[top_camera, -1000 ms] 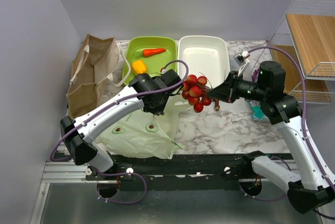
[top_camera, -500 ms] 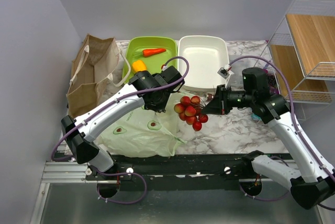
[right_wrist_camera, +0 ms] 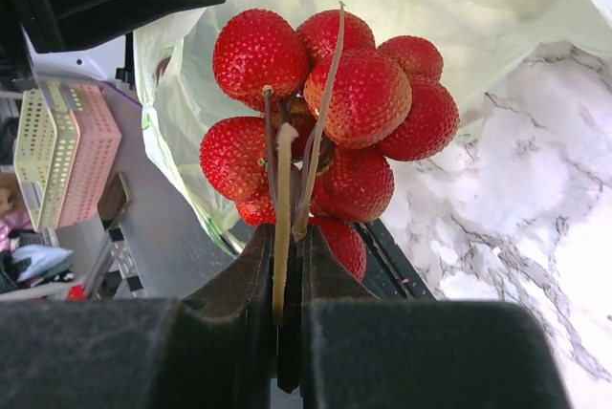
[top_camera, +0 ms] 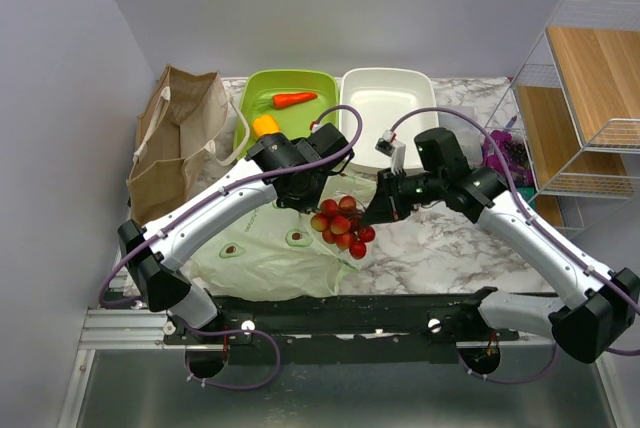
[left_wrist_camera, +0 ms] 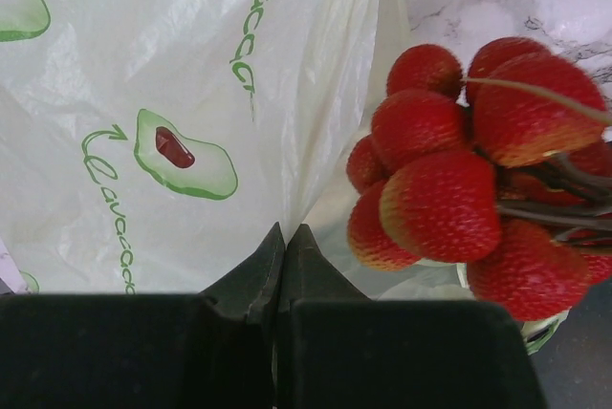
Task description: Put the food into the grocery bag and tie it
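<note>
From above, the left tool [top_camera: 315, 198] sits at the far rim of the grocery bag [top_camera: 255, 258], which lies on the marble surface [top_camera: 450, 238]. The right tool [top_camera: 370, 216] hangs the lychee cluster [top_camera: 340, 228] over that rim, apparently to lower it inside. A yellow pepper [top_camera: 265, 126] lies in the green tray [top_camera: 300, 80]. The left wrist view shows the jaws pressed together on a pinch of bag film, seemingly holding the mouth up. The right wrist view shows the jaws clamped on the stems, the fruit dangling free.
</note>
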Controlling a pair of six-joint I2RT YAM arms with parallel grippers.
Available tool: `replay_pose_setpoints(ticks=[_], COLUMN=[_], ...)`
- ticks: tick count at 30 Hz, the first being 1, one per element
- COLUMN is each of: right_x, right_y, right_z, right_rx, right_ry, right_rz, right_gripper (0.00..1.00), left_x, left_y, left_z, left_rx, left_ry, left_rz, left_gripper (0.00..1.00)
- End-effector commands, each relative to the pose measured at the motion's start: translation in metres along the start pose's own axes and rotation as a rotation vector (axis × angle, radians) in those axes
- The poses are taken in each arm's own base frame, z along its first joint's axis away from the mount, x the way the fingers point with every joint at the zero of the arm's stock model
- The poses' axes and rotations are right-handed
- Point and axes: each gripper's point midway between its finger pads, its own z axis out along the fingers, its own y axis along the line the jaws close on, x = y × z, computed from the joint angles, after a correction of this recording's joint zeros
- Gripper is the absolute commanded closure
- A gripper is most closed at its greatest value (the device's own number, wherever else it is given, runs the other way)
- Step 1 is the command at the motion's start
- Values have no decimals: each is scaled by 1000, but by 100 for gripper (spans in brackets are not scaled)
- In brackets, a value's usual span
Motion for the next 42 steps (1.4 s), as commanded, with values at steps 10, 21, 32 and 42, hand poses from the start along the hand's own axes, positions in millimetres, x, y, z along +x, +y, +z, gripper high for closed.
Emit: replay_pose_setpoints(ticks=[10,21,32,42], right_x=[-31,-41,-37,-36], right_y=[0,-5,-5,12], right_z=[46,78,104,119], right_rx=[-55,-63,-120,-197], right_ry=[-75,-134,-122,-131], right_rz=[-54,-9,14,-32], right_gripper=[99,99,99,91], left_x=[-5,-10,-11,-7], left_y=[-6,-8,-7,-4], left_z=[-9,-13,-17,-20], left_rx=[55,69,66,66], left_ry=[-28,-44,-53,-58], left_rz=[-22,-26,-23,-27], left_gripper=[100,100,100,100])
